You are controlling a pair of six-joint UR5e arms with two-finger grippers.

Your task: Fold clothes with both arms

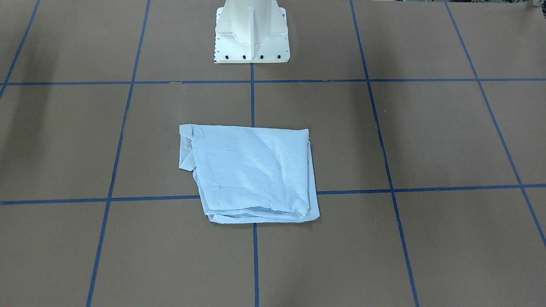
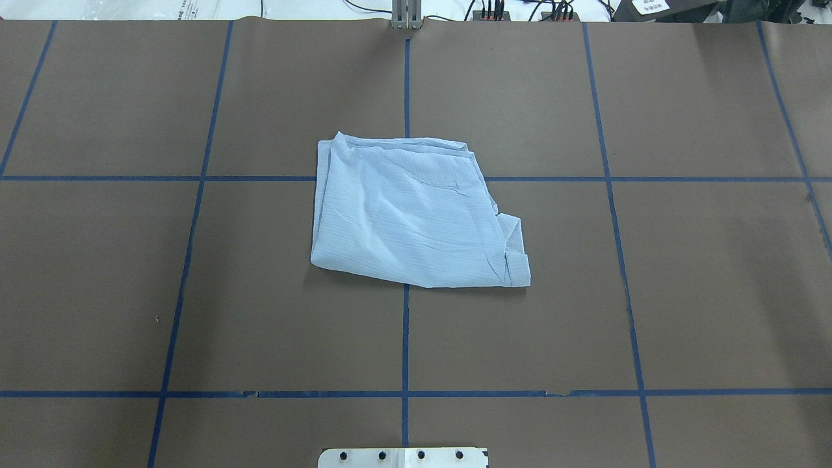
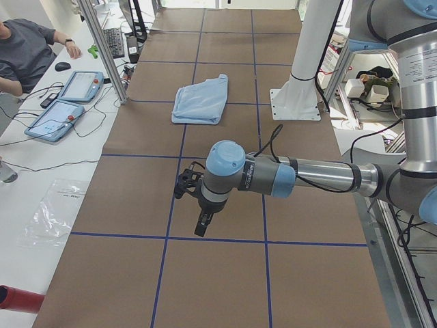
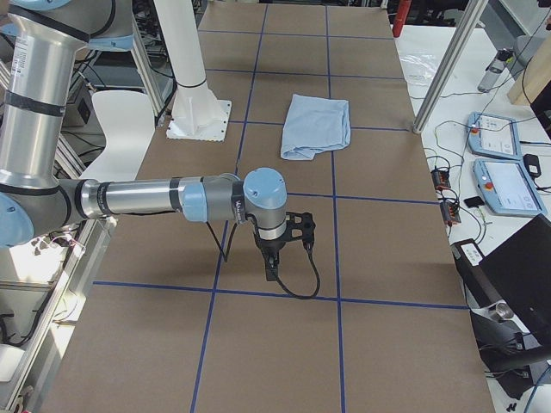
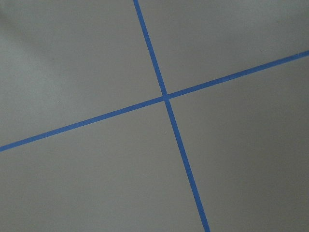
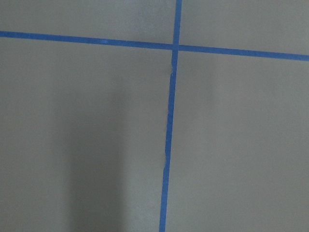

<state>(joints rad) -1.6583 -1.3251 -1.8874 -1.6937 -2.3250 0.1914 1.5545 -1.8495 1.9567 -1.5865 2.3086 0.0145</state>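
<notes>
1. We see the left gripper [image 3: 202, 223] hanging low over the table [image 2: 97, 292], far to the shirt's left; whether its jaws are spread or pressed together, we cannot tell.
2. The right gripper [image 4: 271, 268] hangs far to the shirt's right; again we cannot tell.
3. The shirt [image 2: 416, 214] lies folded at the table's middle, near the white pedestal [image 1: 251, 34], across crossing blue tape lines [image 2: 405, 338], touched by neither gripper.

Silver-grey tubular left arm [image 3: 321, 176] and right arm [image 4: 138, 198], with light blue caps [image 3: 225, 158] at joints. Black left gripper [image 3: 200, 229], black right gripper [image 4: 271, 272], looping black cable [image 4: 301, 288]. White ribbed pedestal [image 1: 251, 38], dark bolts [image 1: 244, 56] along plate edge.
</notes>
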